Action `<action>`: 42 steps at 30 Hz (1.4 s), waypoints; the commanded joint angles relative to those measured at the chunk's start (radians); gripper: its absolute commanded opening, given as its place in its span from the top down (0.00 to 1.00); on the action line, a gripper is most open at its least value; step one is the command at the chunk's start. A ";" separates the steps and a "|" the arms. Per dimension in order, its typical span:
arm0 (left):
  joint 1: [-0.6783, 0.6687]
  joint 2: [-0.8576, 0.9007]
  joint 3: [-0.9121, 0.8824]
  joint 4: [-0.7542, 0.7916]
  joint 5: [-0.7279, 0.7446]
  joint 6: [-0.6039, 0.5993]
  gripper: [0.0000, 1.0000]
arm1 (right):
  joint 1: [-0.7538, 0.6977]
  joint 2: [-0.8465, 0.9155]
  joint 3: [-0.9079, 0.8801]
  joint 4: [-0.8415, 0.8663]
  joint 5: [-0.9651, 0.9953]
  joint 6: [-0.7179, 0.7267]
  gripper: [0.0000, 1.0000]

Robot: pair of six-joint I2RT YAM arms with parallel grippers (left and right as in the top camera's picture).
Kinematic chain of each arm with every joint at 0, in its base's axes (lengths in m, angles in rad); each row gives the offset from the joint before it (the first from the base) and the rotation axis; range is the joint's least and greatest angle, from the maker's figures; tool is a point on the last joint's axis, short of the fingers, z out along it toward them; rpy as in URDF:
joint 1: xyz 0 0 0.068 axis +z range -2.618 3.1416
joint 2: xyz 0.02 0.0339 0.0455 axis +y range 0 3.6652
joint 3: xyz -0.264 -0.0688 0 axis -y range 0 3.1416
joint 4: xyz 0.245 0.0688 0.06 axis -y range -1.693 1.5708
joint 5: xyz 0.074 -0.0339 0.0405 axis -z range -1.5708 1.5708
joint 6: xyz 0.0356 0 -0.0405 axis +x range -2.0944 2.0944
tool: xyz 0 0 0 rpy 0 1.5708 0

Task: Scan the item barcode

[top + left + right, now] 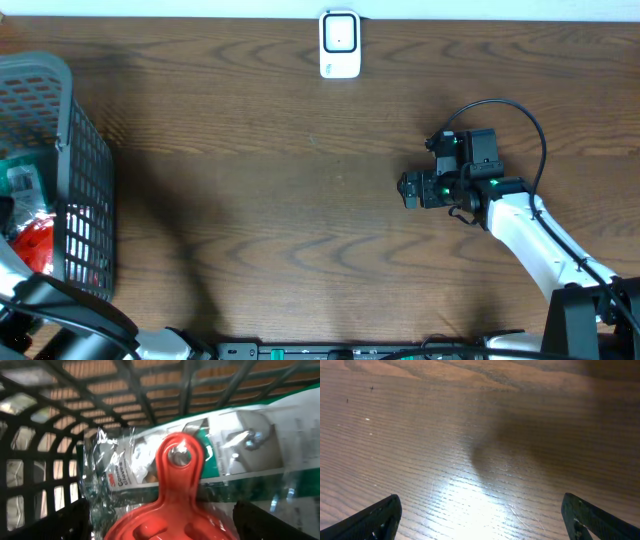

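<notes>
At the near left, the left gripper (162,522) is lowered into the grey mesh basket (85,170). Its jaws stand wide apart, one on either side of a red plastic item (175,480). Nothing is seen to be gripped, and it cannot be determined whether the fingertips (75,520) touch the red item. Just behind it, a clear-wrapped 3M glove packet (240,435) lies against the basket wall. No barcode is visible on either article (their printed faces are partly hidden).

The following faults are judged possible:
- The rounded, glossy red top may slip out if it is pinched too high.
- The loose film of the packet may be caught in the same closure, so that two articles are lifted together.
- The mesh may be snagged on withdrawal and the basket dragged.

Farther out, at the right, the right gripper (410,190) is held over the bare wooden table (250,200), its jaws fully apart and empty.

At the far edge, the white barcode scanner (340,45) stands well apart from the basket. A read may fail if the code is presented facing away or creased under film.
</notes>
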 commanded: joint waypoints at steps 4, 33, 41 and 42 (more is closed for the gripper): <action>-0.003 0.085 -0.003 -0.007 -0.005 -0.126 0.08 | 0.010 0.004 -0.007 0.005 -0.005 -0.013 0.01; -0.177 0.119 -0.003 0.190 0.093 -0.123 0.03 | 0.010 0.014 -0.007 0.013 -0.005 -0.021 0.01; -0.178 0.119 -0.003 0.189 0.066 -0.126 0.03 | 0.010 0.014 -0.007 0.013 -0.005 -0.021 0.01; -0.177 0.119 -0.003 0.186 0.054 -0.126 0.03 | 0.010 0.014 -0.007 0.012 -0.005 -0.021 0.01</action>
